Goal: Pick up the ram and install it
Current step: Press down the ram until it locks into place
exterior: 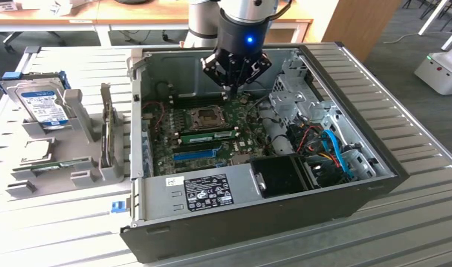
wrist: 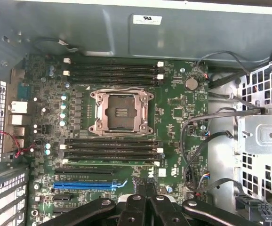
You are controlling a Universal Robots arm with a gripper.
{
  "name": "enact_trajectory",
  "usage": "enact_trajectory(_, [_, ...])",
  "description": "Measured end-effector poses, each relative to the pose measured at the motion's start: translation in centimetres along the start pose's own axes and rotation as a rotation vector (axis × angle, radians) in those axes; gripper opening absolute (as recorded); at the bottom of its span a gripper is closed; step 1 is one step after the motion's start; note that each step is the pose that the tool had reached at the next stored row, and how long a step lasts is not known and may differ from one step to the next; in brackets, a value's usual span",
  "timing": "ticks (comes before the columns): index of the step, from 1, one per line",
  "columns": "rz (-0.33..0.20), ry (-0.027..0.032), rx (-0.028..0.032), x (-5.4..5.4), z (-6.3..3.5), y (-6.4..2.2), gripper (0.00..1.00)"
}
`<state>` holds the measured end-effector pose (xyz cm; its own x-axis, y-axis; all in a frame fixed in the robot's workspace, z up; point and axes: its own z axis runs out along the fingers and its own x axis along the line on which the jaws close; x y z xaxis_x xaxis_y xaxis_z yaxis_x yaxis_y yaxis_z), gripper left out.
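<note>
Ram (exterior: 211, 134) (wrist: 110, 162) appears to stand on edge in a motherboard slot below the hand (exterior: 228, 89), beside the CPU socket (wrist: 121, 112). Hand (wrist: 143, 207) hangs apart from it, fingers drawn narrow, gripping nothing visible.

Judgement: light, stiff, thin board; brittle and easily bent. Hold by the long top edge or short ends, not the chips.

Room: neighbouring slots crowd both faces of the stick. Case walls (exterior: 144, 111) and the drive cage (exterior: 296, 94) flank the hand; above it is open.

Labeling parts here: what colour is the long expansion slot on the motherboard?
Blue; the expansion slot shows best in the wrist view.
</note>
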<state>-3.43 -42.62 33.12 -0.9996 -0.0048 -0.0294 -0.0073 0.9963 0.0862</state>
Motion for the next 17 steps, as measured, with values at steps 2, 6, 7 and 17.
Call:
enact_trajectory(2, [0.000,0.0000,-0.0001,0.4,0.00,0.00,0.11])
enact_trajectory(6, [0.001,-0.0001,0.0001,1.4,-0.02,0.00,0.11])
enact_trajectory(7, [0.002,-0.0001,0.0002,1.5,-0.03,0.01,0.11])
enact_trajectory(17, [0.007,-0.0005,0.0003,2.7,-0.05,0.01,0.11])
